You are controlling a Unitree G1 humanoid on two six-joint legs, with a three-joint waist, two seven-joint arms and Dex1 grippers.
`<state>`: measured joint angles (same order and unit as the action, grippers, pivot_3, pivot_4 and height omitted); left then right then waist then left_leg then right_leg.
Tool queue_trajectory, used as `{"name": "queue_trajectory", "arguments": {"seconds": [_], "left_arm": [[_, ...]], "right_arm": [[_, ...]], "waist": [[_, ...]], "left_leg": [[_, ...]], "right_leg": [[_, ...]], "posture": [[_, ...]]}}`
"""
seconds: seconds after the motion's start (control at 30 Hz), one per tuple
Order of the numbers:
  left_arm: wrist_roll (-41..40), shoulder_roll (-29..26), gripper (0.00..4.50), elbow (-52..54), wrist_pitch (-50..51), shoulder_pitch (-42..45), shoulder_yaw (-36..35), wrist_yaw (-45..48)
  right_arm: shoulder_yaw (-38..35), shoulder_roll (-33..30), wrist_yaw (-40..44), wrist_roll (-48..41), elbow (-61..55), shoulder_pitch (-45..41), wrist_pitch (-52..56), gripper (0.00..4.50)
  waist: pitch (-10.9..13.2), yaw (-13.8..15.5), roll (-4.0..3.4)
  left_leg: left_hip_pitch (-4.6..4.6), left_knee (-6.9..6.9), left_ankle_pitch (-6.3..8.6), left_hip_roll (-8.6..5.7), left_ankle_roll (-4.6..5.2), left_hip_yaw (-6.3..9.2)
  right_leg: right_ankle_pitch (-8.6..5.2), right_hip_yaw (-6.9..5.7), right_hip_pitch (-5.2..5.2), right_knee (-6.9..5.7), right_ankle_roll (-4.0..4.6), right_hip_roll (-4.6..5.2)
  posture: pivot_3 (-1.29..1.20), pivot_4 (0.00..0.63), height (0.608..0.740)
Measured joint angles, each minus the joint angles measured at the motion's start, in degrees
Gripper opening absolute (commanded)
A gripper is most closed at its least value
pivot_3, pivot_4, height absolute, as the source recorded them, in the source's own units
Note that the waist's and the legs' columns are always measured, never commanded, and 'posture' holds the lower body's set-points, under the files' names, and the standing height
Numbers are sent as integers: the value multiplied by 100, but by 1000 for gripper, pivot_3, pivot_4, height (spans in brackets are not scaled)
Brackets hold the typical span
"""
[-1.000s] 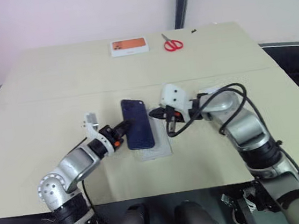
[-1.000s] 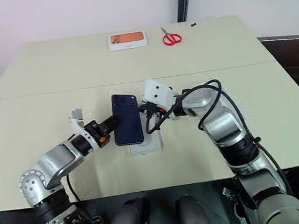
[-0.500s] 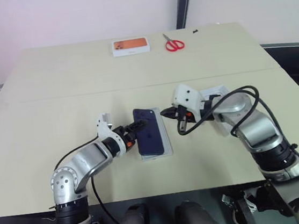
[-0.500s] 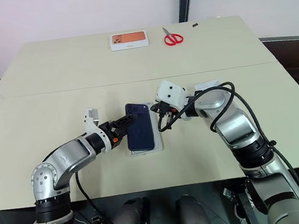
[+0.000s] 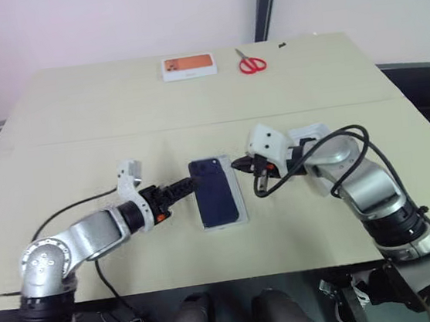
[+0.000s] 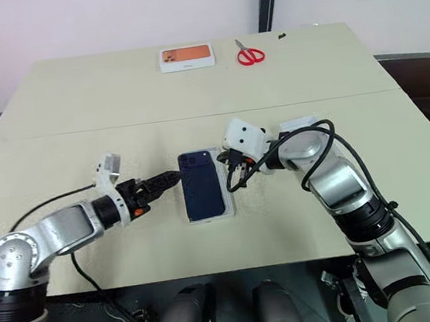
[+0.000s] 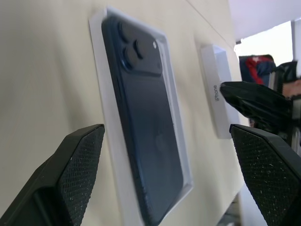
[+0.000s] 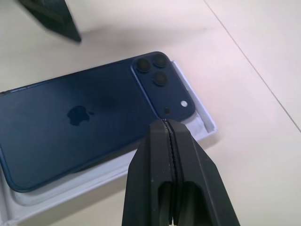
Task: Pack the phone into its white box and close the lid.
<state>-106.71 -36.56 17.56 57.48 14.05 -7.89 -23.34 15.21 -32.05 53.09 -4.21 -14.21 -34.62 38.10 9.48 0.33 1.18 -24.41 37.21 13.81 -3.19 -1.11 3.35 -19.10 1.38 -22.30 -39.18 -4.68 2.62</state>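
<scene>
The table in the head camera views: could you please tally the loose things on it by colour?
Dark blue: 1, the phone.
White: 3, the white box, the lid, the box with the orange picture.
Red: 1, the scissors.
Black: 1, the small thing by the scissors.
Total: 6.

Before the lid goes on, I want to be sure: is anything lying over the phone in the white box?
Nothing visible: the phone lies uncovered in the white box; both grippers are beside it.

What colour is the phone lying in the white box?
Dark navy blue phone, best seen in the right wrist view.
</scene>
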Motion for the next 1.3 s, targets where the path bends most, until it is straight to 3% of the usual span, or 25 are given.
{"name": "queue_trajectory", "arguments": {"seconds": [0.13,0.2,0.4,0.63,0.73,0.9,1.3], "left_arm": [[1007,-741,4478,70,16,-3,-98,838],[1895,-1080,3714,256,-155,-118,-136,1423],[4257,-1650,724,894,-1060,-735,70,3364],[6308,-1885,724,839,-2484,-1608,253,5160],[6814,-1886,724,667,-3068,-2009,172,5828],[7010,-1698,724,514,-3490,-2354,-279,6491],[7132,-1227,724,622,-3535,-2659,-714,6713]], "right_arm": [[22,0,-9,1,34,-5,-68,0],[43,17,-22,-1,55,-26,-74,0],[297,386,-253,-8,-26,-287,385,0],[1156,1201,-775,145,-127,-473,945,0],[1425,1704,-1076,307,190,-720,1041,0],[1899,2119,-1402,582,785,-945,1060,0],[2000,1771,-1423,850,983,-951,1040,0]], "waist": [[2,-10,-3],[5,-13,-9],[9,-97,-14],[13,-123,-22],[14,-132,-23],[15,-104,-24],[14,-134,-24]], "left_leg": [[0,-6,0,0,0,-1],[0,-10,0,0,0,-3],[0,-23,-1,1,-2,-2],[-1,-34,6,2,9,-2],[-1,-40,14,2,22,-1],[0,-37,16,-1,25,0],[1,-36,19,0,31,1]], "right_leg": [[0,0,-2,1,1,-1],[0,1,-3,4,1,-1],[-2,2,-7,7,3,1],[-3,3,-15,8,7,4],[-3,1,-19,8,8,5],[-3,-4,-35,11,7,10],[-2,-4,-34,7,7,9]], "posture": [[0,150,740],[0,150,740],[0,150,740],[0,150,740],[0,150,740],[0,150,740],[0,150,740]]}}
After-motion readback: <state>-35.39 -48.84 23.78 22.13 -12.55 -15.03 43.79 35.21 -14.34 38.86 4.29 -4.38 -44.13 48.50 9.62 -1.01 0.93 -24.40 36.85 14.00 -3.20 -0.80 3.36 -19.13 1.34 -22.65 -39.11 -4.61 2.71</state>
